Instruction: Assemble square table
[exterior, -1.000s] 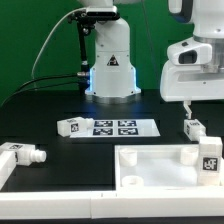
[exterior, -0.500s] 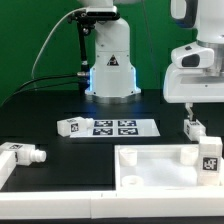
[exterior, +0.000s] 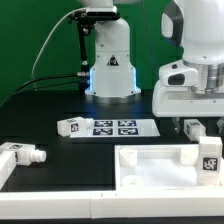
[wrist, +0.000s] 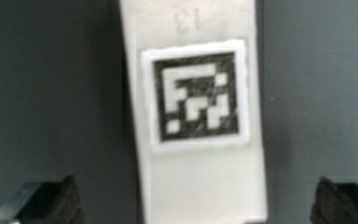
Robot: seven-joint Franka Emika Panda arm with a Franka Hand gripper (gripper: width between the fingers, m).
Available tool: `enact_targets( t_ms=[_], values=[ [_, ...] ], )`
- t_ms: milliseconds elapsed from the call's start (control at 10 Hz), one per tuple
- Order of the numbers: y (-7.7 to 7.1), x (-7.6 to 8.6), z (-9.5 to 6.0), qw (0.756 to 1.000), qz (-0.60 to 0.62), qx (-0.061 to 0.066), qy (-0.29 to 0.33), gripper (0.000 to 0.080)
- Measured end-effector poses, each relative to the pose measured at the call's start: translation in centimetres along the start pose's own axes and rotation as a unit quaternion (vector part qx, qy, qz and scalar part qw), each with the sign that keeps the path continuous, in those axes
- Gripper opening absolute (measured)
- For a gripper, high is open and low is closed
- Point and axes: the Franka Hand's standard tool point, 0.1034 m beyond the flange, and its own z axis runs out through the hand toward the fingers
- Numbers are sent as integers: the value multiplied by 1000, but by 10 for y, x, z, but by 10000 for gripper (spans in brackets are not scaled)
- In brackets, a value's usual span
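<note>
The white square panel [exterior: 160, 168] with its raised rim lies at the front of the exterior view's right. One tagged white leg [exterior: 209, 160] stands at its right end. My gripper [exterior: 197, 126] hangs low behind the panel, open, with its fingers on either side of another white leg [exterior: 196, 131] lying on the table. In the wrist view this leg [wrist: 194, 100] runs between the dark fingertips [wrist: 44, 200], tag facing up, with gaps on both sides of my gripper [wrist: 194, 202]. Two more legs lie apart: one [exterior: 70, 126] by the marker board, one [exterior: 30, 155] at the left.
The marker board [exterior: 118, 127] lies mid-table in front of the robot base [exterior: 110, 65]. A white border piece [exterior: 6, 168] sits at the exterior view's left edge. Black table surface lies between the left leg and the panel.
The hand has come down and shifted slightly to the exterior view's left, so its fingers now straddle the leg behind the panel. The parts have not moved.
</note>
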Motion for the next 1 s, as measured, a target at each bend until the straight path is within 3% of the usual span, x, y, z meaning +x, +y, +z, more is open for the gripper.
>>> enact_targets(
  t_ms=[200,300,400,600,1000],
  values=[
    [-1,-1,2,1000,-1,0,-2,649],
    [-1,-2,2,1000,-1,0,-2,522],
    [-1,-2,2,1000,-1,-1,-2,522],
    [-1,-1,2,1000,-3,-1,-2,286],
    [10,14,-11,983,-184,-2,11,286]
  ],
)
